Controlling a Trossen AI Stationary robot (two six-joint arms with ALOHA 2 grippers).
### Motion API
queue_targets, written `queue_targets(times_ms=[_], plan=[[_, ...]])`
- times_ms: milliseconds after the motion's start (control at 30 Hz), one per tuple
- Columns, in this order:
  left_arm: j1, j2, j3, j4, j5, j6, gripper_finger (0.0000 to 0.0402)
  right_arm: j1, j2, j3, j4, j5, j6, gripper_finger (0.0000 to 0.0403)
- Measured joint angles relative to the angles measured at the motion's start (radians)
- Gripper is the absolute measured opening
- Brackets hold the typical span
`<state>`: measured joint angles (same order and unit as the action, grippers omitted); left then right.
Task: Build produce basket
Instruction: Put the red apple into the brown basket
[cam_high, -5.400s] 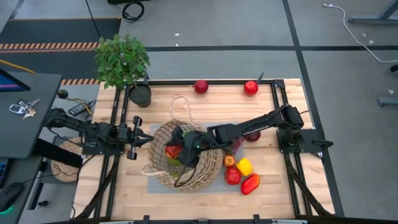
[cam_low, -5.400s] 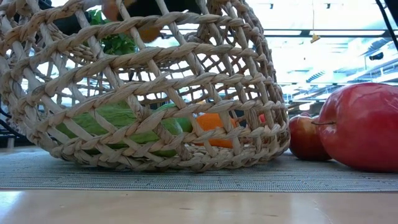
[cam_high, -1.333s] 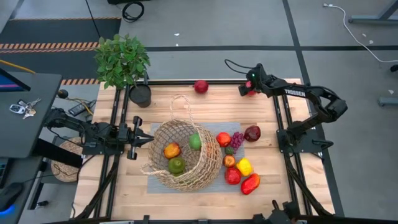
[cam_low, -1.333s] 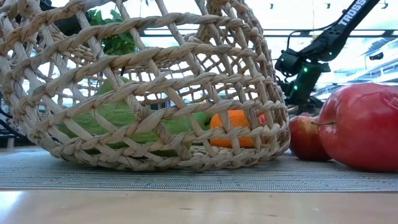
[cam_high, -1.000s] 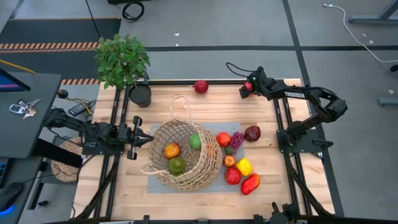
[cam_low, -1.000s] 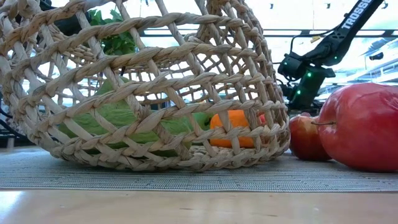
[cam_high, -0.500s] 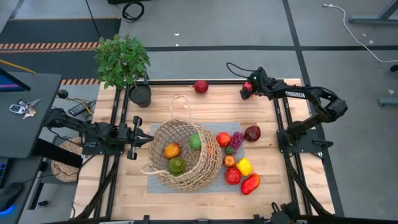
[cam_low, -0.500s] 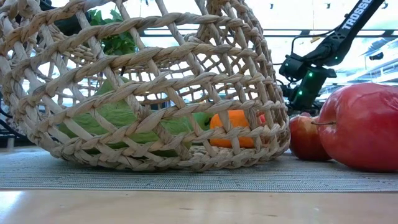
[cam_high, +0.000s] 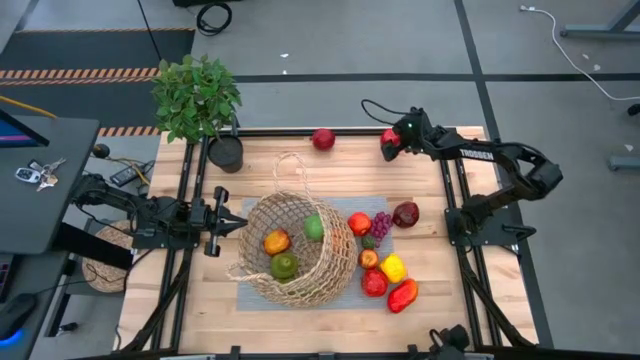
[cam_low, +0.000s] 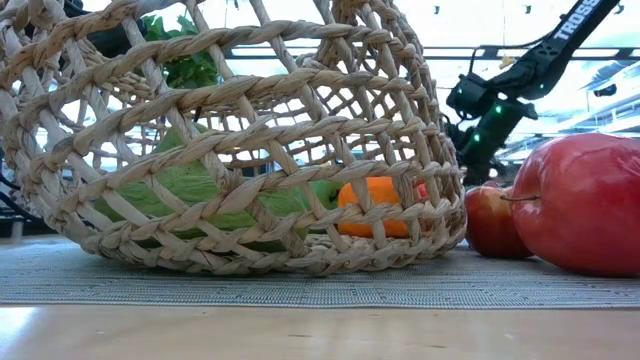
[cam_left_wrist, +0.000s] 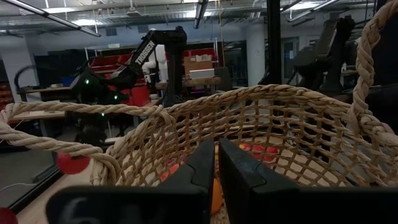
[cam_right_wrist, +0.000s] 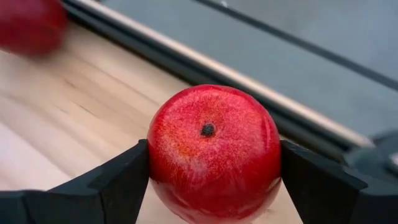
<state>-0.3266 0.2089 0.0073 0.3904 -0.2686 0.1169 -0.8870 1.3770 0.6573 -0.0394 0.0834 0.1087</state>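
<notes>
The wicker basket (cam_high: 295, 250) lies tilted on a grey mat (cam_high: 240, 296), with an orange-red fruit (cam_high: 277, 241) and two green pieces (cam_high: 285, 265) inside. More produce lies to its right: a tomato (cam_high: 359, 223), grapes (cam_high: 381, 225), a dark apple (cam_high: 405, 214), and yellow and red pieces (cam_high: 393, 267). At the far right edge my right gripper (cam_high: 392, 140) is shut on a red apple (cam_right_wrist: 213, 149). My left gripper (cam_high: 240, 222) stands shut at the basket's left rim (cam_left_wrist: 155, 112). My left gripper points level at the basket's left rim; I cannot tell whether its shut fingers touch the weave. My right gripper pinches the red apple by two opposite sides (cam_right_wrist: 155, 168) between its fingers. It comes slanting down from the table's right. The apple's dimpled end (cam_right_wrist: 208, 129) faces the wrist. Whether the apple is clear of the wood does not show.
Another red apple (cam_high: 323, 139) lies at the far edge, left of my right gripper. A leafy plant (cam_high: 196, 95) and a black pot (cam_high: 226, 153) stand at the far left corner. Black rails (cam_high: 445, 180) border the table.
My right gripper has turned at the far edge and shifted a little toward the table's left. The red apple now shows slightly farther left along with it. The basket and the rest of the produce have stayed where they were.
</notes>
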Motion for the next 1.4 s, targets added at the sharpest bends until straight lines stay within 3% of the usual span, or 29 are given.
queue_targets(times_ms=[300, 467, 667, 800, 1033, 1233, 1400], plan=[[0.000, 0.000, 0.000, 0.000, 0.000, 0.000, 0.0034, 0.128, -0.182, 0.056, 0.072, -0.176, 0.069, 0.0335], [0.000, 0.000, 0.000, 0.000, 0.000, 0.000, 0.0028, 0.229, -0.305, 0.058, 0.349, -0.352, 0.173, 0.0335], [0.000, 0.000, 0.000, 0.000, 0.000, 0.000, 0.0035, 0.397, -0.373, 0.059, 0.773, -0.401, 0.241, 0.0335], [0.000, 0.000, 0.000, 0.000, 0.000, 0.000, 0.0034, 0.532, -0.366, 0.059, 0.991, -0.385, 0.143, 0.0335], [0.000, 0.000, 0.000, 0.000, 0.000, 0.000, 0.0029, 0.756, -0.305, 0.060, 1.118, -0.122, -0.100, 0.0335], [0.000, 0.000, 0.000, 0.000, 0.000, 0.000, 0.0036, 0.860, -0.197, 0.156, 1.088, -0.077, -0.196, 0.0335], [0.000, 0.000, 0.000, 0.000, 0.000, 0.000, 0.0031, 0.911, -0.093, 0.326, 0.892, -0.076, -0.247, 0.0335]])
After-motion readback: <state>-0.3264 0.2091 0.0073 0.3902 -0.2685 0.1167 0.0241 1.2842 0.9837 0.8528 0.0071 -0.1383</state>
